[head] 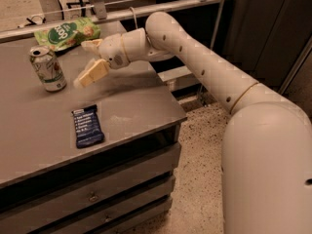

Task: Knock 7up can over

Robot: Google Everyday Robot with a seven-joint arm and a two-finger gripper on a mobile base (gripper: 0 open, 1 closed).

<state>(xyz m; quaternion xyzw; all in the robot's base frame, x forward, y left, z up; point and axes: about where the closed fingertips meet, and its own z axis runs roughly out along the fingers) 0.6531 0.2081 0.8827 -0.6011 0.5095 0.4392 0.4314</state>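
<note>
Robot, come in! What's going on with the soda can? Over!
Gripper open, hovering beside the 7up can. Can upright, not touched. Nothing between them; green snack bag behind, blue bar nearer the front.

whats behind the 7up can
The green snack bag lies flat on the table behind the 7up can; the spot directly behind it is hidden. The gripper, open, hovers beside the can.

The 7up can (47,68) stands upper left on the desk (139,106), snack bag (68,33) behind it, wrapped bar (87,126) below; the gripper (82,65) hangs just right of the can.
</note>
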